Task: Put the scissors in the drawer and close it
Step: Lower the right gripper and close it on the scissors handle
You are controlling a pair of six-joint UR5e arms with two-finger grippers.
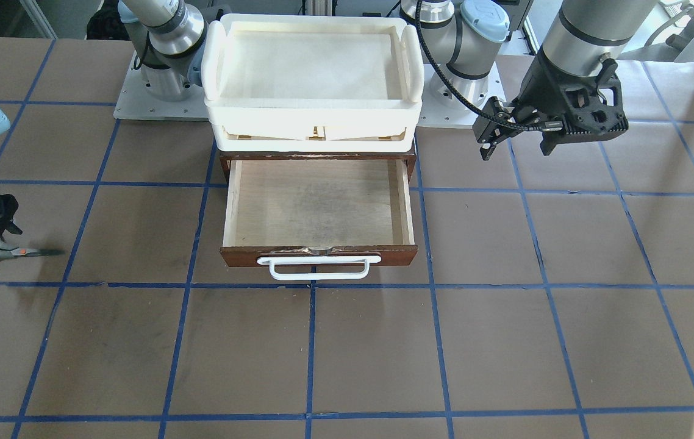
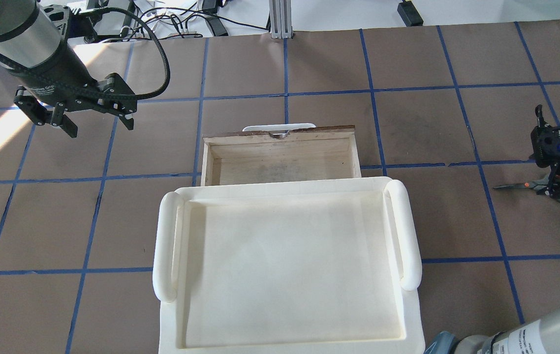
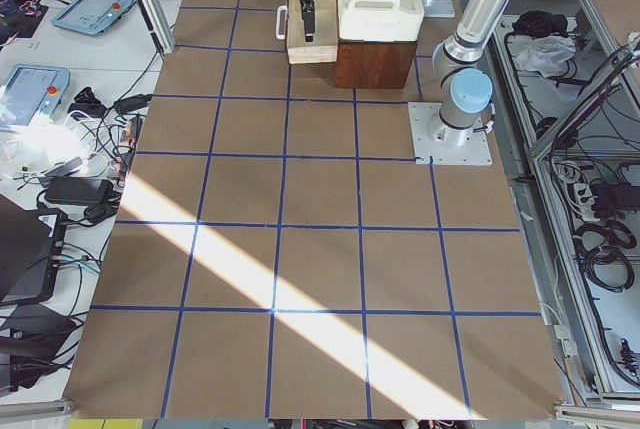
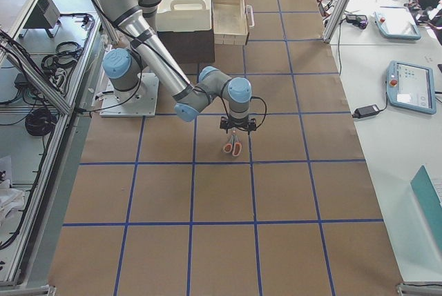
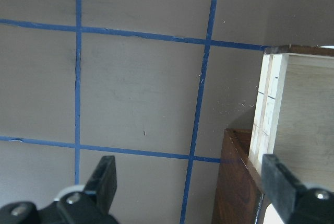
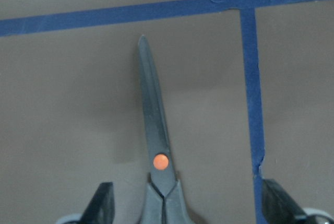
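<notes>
The scissors are lying flat on the brown table with closed blades, far out on the robot's right, well apart from the drawer. The right gripper is straddling their handle end, its fingers spread wide and not pinching. The drawer is standing pulled out, its white bar handle facing away from the robot, beneath a cream tray. The left gripper is hovering beside the drawer, its jaws wide and holding nothing.
</notes>
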